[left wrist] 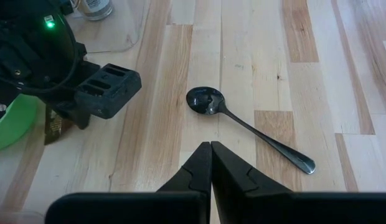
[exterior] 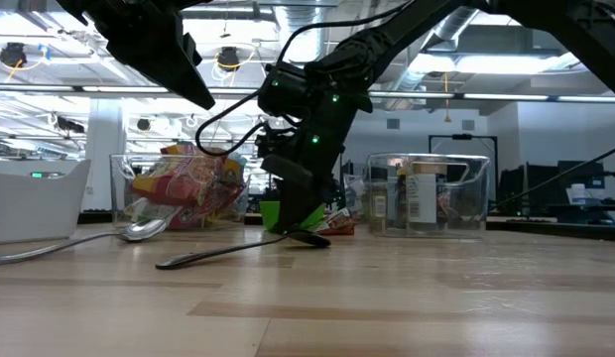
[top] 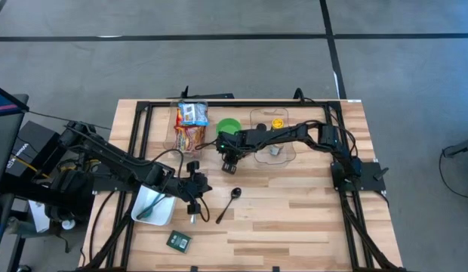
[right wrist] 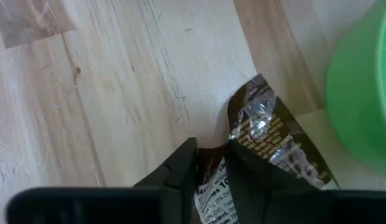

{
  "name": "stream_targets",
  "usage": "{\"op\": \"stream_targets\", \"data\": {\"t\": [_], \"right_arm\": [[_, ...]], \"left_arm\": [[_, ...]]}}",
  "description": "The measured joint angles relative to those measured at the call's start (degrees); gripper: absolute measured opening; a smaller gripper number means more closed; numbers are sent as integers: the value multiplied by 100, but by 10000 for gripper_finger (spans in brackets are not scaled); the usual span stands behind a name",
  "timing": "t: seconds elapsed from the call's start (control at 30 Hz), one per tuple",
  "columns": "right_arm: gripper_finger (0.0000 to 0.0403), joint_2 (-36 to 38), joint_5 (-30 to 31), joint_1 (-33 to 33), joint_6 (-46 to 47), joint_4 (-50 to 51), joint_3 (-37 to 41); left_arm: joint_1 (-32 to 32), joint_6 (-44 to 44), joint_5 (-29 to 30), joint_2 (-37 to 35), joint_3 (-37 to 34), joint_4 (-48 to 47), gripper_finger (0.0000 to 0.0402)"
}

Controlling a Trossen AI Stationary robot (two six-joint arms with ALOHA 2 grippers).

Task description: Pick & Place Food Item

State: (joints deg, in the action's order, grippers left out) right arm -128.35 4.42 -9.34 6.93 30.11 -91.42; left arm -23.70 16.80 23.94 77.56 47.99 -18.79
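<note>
Wooden plank surface (top: 294, 211), framed by black rails; a lab hall with ceiling lights is seen behind it in the low view.

Right pincer (top: 230, 162) is lowered to the surface just beside the green bowl (top: 229, 127), toward the surface's middle. In the right wrist view a brown foil packet (right wrist: 268, 146) lies flat on the wood, directly between the fingers (right wrist: 174, 171), with the bowl's rim at its far side. The fingers are still closing around the packet's near end; the grip is judged not yet made. The packet's long axis runs roughly forward from the pincer, so it is taken across its narrow end.

Left pincer (top: 195, 198) is held above the surface nearer the front edge, fingers pressed fully together, empty. A spoon (top: 228, 202) lies just ahead of it, bowl end toward the right arm.

The right arm is clearly nearer the packet; the left is well apart from it.

Also noted: a clear bin of snack packs (top: 190, 125) beside the bowl, a clear tray (top: 273, 136) under the right arm, a white tub (top: 153, 205) and a small dark packet (top: 178, 241) near the front.

Judgement: next step is to finish closing, then a straight lift clear of the bowl rim.
</note>
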Motion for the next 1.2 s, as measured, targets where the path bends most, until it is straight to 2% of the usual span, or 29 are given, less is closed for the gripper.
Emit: {"op": "stream_targets", "data": {"t": [0.37, 0.7, 1.2], "right_arm": [[5, 0, 36, 0, -98, -11, 2], [1, -32, 57, 48, -191, 106, -234], [0, -48, 373, 299, -576, 1762, -959]], "left_arm": [[0, 0, -1, 2, 0, -1, 0], [0, 2, -2, 2, 0, -2, 0], [1, 0, 0, 1, 0, -1, 0]]}}
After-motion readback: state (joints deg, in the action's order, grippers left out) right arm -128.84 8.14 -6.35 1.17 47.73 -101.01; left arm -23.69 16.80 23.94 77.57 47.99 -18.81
